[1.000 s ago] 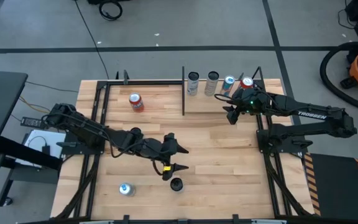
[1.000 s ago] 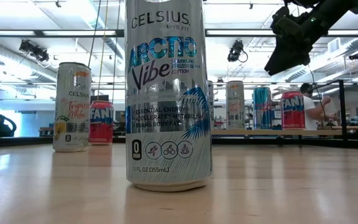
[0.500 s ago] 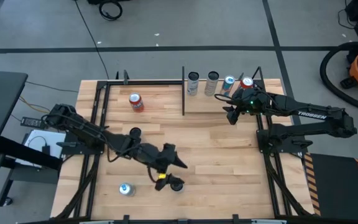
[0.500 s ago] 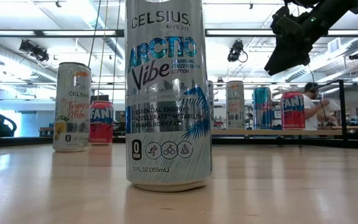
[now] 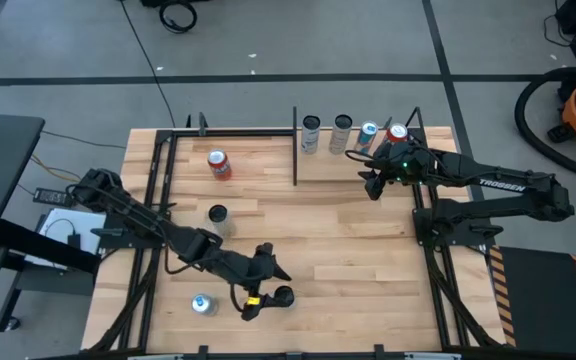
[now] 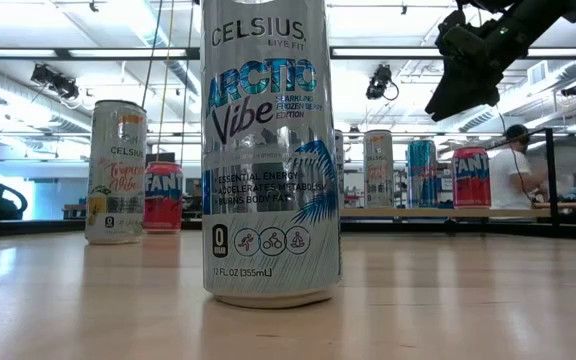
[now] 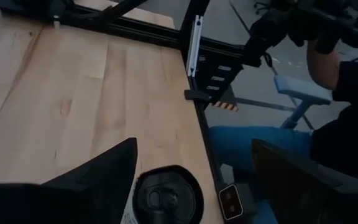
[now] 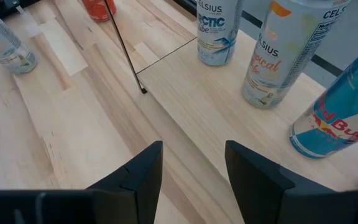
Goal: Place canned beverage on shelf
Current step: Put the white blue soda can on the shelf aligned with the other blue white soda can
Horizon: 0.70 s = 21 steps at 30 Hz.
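The left tool (image 5: pixel 265 290) has swung down toward the table's near edge, fingers spread around a dark-topped can (image 5: pixel 284 296) there. Rigid, smooth and likely slippery, it wants gripping mid-body. The right tool (image 5: pixel 372 186) hovers spread above the shelf (image 5: pixel 353 170), empty.

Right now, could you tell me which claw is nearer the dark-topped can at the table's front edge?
Left. The left claw straddles the dark-topped can, open; the right claw hangs by the shelf, far away.
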### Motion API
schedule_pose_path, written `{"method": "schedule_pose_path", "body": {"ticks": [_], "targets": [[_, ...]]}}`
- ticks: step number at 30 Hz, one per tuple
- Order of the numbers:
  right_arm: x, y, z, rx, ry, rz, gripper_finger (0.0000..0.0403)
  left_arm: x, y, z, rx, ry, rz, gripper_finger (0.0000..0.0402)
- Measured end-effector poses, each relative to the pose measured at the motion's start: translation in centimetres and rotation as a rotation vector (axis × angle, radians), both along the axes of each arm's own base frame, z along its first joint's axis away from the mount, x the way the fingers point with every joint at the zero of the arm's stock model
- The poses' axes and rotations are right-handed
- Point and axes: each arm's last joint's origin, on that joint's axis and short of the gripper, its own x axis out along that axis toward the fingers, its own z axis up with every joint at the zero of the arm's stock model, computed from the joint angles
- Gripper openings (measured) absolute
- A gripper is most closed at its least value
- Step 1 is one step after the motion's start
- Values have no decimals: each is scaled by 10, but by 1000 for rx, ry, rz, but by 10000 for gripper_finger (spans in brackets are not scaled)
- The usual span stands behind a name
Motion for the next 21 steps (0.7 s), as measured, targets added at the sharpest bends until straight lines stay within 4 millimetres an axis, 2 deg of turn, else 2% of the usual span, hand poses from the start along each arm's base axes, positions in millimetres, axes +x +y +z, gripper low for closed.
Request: {"method": "schedule_pose_path", "body": {"ticks": [5, 11, 15, 21], "targets": [[0, 0, 0, -1, 0, 1, 183, -4, -6, -1, 20, -5, 23, 315], [0, 0, 0, -1, 0, 1, 183, 0, -16, -14, 43, 12, 45, 315], [0, 0, 0, -2, 3, 2, 183, 4, -18, -26, 57, 49, 55, 315], [2, 0, -1, 13, 2, 19, 183, 4, -17, -28, 67, 58, 64, 315]]}}
